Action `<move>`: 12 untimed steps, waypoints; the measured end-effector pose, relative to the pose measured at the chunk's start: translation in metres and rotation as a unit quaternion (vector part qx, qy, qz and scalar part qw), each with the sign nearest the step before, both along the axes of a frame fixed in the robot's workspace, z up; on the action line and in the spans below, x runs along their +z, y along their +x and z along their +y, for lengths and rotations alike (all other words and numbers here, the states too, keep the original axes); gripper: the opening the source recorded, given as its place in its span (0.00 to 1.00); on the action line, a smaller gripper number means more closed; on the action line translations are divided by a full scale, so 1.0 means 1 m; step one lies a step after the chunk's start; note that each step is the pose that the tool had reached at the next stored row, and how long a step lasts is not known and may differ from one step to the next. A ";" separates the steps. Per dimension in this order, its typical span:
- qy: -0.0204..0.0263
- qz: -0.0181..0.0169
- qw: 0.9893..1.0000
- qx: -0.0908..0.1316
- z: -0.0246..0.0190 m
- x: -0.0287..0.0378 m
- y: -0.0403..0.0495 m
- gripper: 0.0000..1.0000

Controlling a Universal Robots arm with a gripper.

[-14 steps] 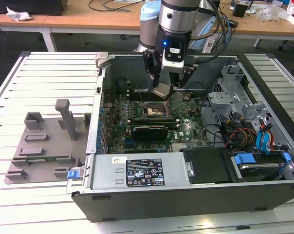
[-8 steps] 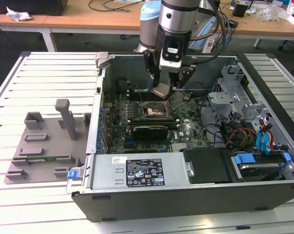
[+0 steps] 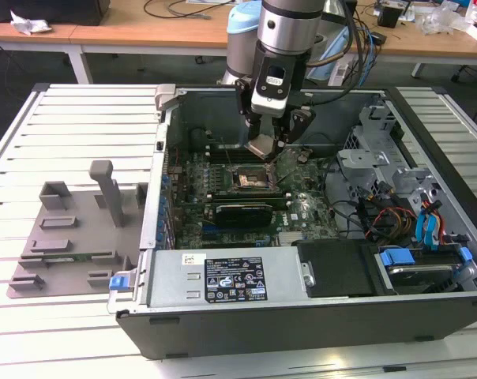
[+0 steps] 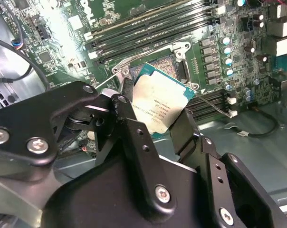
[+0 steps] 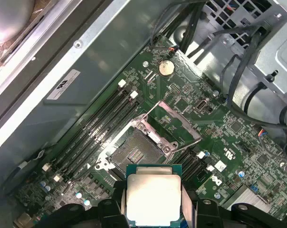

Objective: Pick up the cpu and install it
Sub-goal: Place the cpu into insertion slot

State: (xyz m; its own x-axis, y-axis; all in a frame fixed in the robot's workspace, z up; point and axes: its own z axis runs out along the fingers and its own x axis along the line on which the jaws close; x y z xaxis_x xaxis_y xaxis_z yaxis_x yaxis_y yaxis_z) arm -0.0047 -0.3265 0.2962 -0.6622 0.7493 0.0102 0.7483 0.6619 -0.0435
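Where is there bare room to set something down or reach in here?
Free: the white slatted table around the grey fixture plate, and the strip at the exterior view's right of the black case. Crowded: the green motherboard, the cabled drive bay, around the gripper holding the silver square cpu.

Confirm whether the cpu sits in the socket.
No, in the first wrist view the tool holds the cpu clear of the open socket.

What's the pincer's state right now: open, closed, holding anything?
Pincer: closed on the cpu, gripping it by two opposite edges; the cpu is not yet in the socket.
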 end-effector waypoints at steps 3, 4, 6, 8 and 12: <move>0.000 0.000 1.000 -0.026 0.0000 0.0000 0.0000 0.55; 0.000 0.000 0.999 -0.035 0.0000 -0.0001 0.0000 0.55; 0.000 0.000 0.999 -0.042 0.0000 -0.0001 0.0000 0.55; 0.000 0.000 0.998 -0.058 0.0000 -0.0001 0.0000 0.55; 0.000 0.000 0.997 -0.078 0.0000 -0.0002 0.0000 0.55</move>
State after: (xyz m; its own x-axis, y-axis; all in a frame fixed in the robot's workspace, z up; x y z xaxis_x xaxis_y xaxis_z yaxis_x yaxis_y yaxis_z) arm -0.0047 -0.3265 0.2960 -0.5373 0.8433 0.0099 0.8423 0.5372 -0.0438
